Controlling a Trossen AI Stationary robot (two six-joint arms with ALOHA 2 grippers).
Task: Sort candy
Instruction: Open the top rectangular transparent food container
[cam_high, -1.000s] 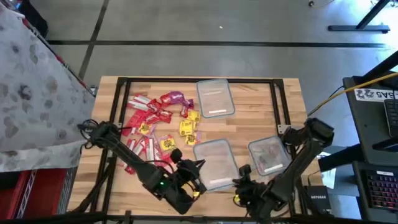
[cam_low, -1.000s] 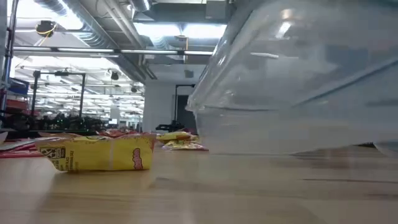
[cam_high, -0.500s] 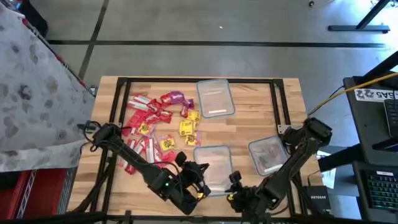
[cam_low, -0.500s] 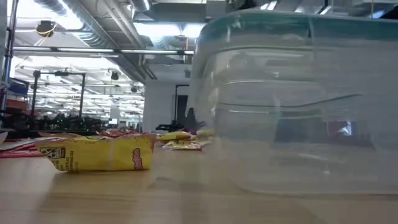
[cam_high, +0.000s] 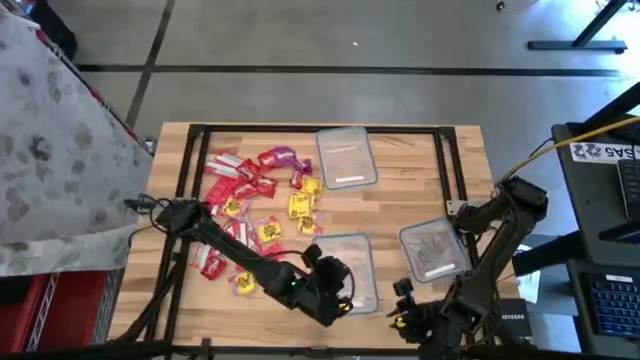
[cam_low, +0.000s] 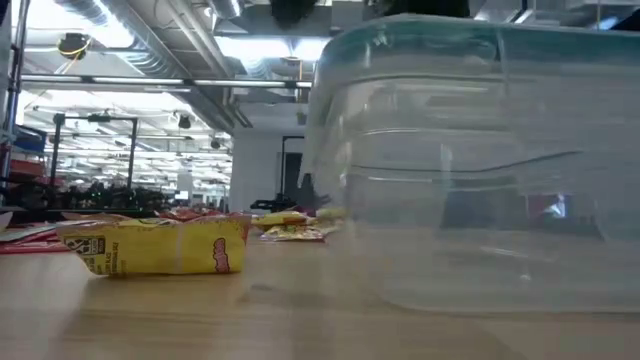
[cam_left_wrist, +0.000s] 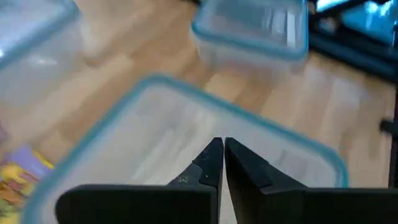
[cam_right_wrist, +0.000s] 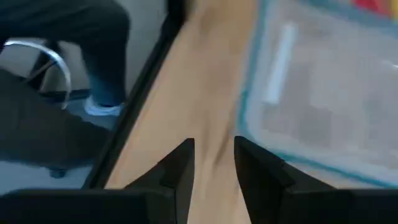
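Note:
The candy (cam_high: 250, 195) lies in a loose pile of red, yellow and purple packets on the left half of the table. One yellow packet (cam_low: 160, 247) lies flat near the front. A clear tub (cam_high: 352, 252) stands flat at the near middle. My left gripper (cam_high: 335, 282) hangs shut just over this tub (cam_left_wrist: 155, 84), with nothing showing between its fingers (cam_left_wrist: 211, 158). My right gripper (cam_high: 402, 318) stands open over bare wood (cam_right_wrist: 214, 152) at the near edge, to the right of the same tub (cam_right_wrist: 323, 93).
A second clear tub (cam_high: 433, 250) stands at the right and a third (cam_high: 346, 157) at the far middle. A black frame (cam_high: 190, 180) runs round the table top. A person's legs (cam_right_wrist: 93, 56) and a chair show beyond the near edge.
The near tub, tilted with one side raised a second ago, now stands flat on the table. My right gripper has drawn back from the tub's right side toward the near right. My left gripper has moved right, from beside the tub to over it.

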